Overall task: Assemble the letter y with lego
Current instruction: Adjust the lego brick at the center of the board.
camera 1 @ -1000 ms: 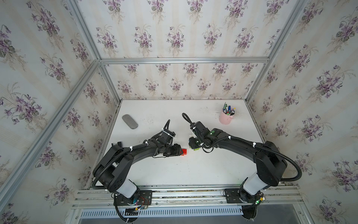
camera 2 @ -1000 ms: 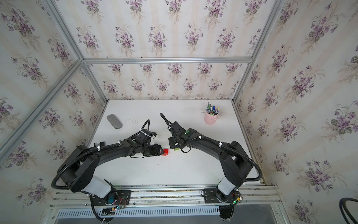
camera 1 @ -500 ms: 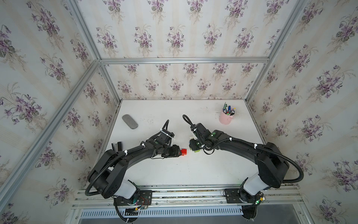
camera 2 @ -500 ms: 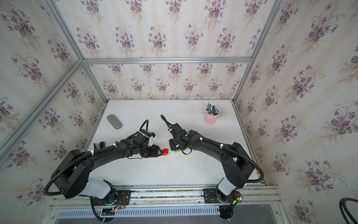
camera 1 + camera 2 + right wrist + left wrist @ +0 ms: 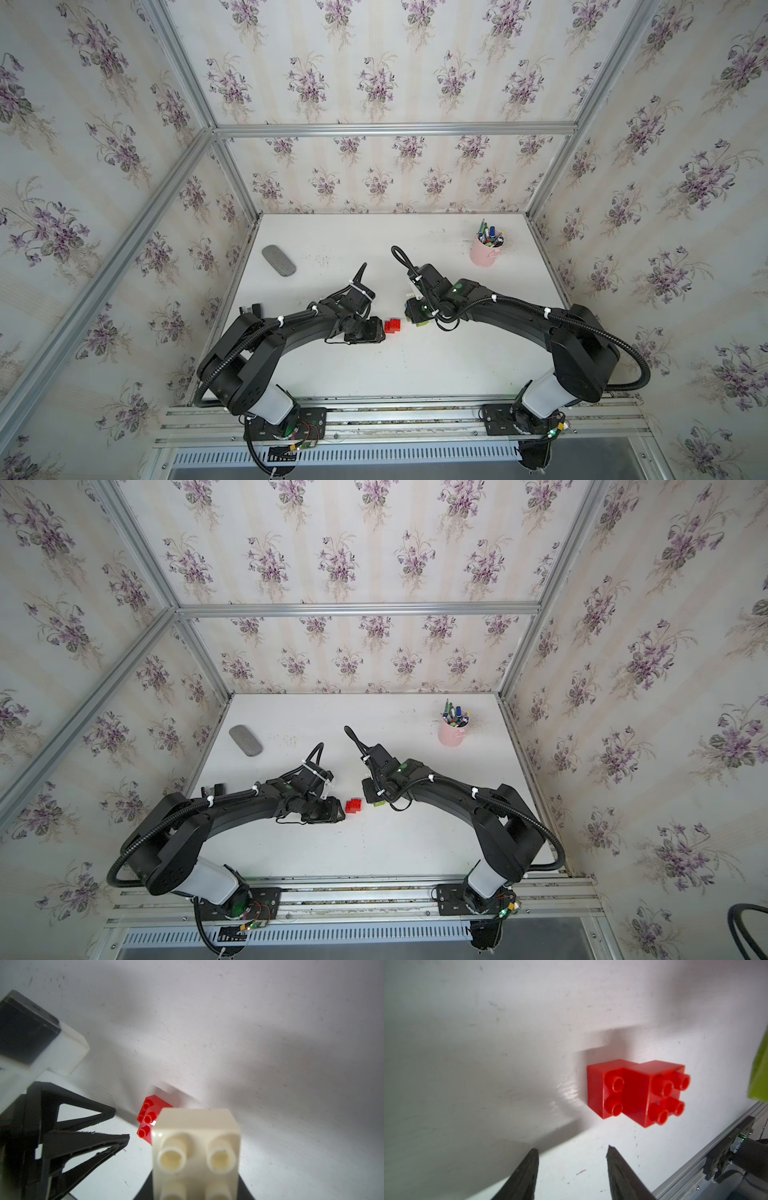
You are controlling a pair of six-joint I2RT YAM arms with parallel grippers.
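White counter (image 5: pixel 415 365) carries two joined red bricks (image 5: pixel 635 1093) just ahead of the left end effector (image 5: pixel 572 1149), its jaws apart and empty; right end effector (image 5: pixel 415 314), nearby, is clamped on a cream-white brick (image 5: pixel 196 1136)

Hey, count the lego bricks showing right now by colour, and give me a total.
Red studded plastic bricks: 2, joined
Cream-white studded plastic brick: 1
Lime-green plastic brick: 1, only partly in view
Total: 4 showing
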